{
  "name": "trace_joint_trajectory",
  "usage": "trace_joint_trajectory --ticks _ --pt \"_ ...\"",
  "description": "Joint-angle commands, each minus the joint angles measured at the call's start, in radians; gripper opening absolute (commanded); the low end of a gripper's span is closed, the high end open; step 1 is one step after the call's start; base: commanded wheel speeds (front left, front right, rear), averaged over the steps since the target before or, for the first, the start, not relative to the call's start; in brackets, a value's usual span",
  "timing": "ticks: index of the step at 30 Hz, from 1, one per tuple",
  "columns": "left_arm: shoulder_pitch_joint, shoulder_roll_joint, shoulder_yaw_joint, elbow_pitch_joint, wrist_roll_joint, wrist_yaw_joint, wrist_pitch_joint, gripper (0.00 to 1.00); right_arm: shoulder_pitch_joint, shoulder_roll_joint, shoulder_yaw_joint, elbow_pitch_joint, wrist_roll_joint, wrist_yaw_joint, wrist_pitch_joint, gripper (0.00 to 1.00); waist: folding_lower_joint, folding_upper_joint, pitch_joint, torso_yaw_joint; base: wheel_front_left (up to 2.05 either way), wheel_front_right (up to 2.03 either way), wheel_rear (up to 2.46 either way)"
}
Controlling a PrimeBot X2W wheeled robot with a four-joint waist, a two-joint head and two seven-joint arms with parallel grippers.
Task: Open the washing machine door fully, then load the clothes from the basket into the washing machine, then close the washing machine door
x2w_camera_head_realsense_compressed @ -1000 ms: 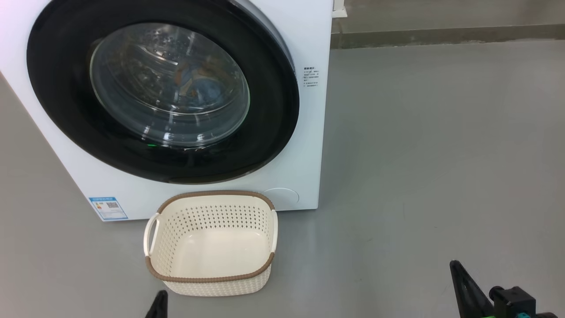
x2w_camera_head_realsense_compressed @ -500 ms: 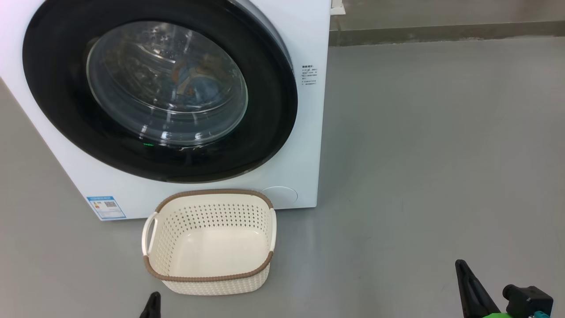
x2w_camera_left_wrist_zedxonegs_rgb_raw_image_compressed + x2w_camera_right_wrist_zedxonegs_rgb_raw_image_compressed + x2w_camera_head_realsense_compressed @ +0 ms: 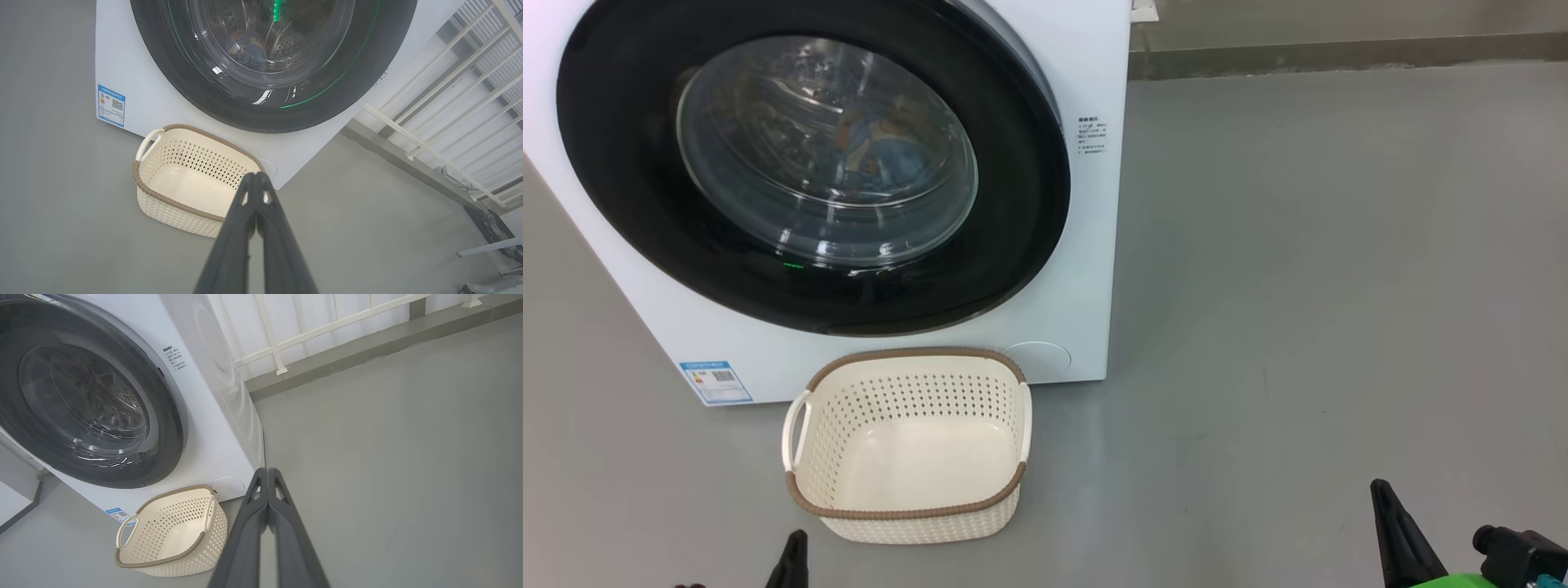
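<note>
Starting at the left, the left end effector (image 3: pixel 256 176) hangs low over the floor (image 3: pixel 1298 286), its two fingers pressed together on nothing. Beyond it, the washing machine door (image 3: pixel 1013 204) looks shut against the washing machine (image 3: pixel 1086 269). Through the glass, a bluish and orange bundle of clothes (image 3: pixel 890 159) lies in the drum. The basket (image 3: pixel 907 516) stands on the floor just in front of the machine, below the door, with nothing inside it. Further right, the right end effector (image 3: pixel 267 470) is likewise pinched together and carries nothing. Judging by this, opening, loading and closing all appear done, with nothing evident left.
</note>
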Motion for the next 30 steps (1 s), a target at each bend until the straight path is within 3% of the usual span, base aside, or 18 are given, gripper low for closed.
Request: trace_joint_trajectory --ticks 1,30 --pt "-0.049 0.008 0.022 -0.018 -0.036 -0.001 0.009 0.00 -0.050 -0.008 0.008 -0.022 0.042 -0.002 0.007 0.00 -0.0002 0.0000 0.001 -0.001 0.00 0.00 0.00" --pt "-0.091 0.002 0.076 -0.016 -0.310 -0.001 0.090 0.00 -0.086 -0.011 0.013 -0.014 0.402 -0.003 0.090 0.00 -0.0002 0.0000 0.014 -0.010 0.00 0.00 0.00"
